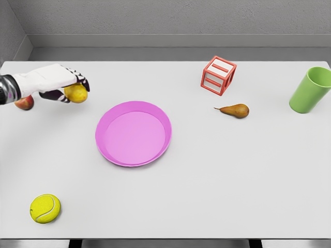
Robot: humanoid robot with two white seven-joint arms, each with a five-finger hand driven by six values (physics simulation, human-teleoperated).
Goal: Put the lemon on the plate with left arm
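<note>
Lemon [77, 93] sits pinched under the curled fingers of the left hand [61, 82], at the far left of the white table [217, 175], with the arm reaching in from the left edge. A reddish fruit [24, 103] lies partly hidden just beneath the forearm. The pink plate [103, 147] is to the right of the lemon and nearer, close but apart. Doing this step well means, I judge, carrying the lemon rightward and toward the near side with the grip kept firm, clearing the plate's raised rim, then lowering over the flat middle before the fingers let go, since a round fruit may roll. The right hand is not visible.
</note>
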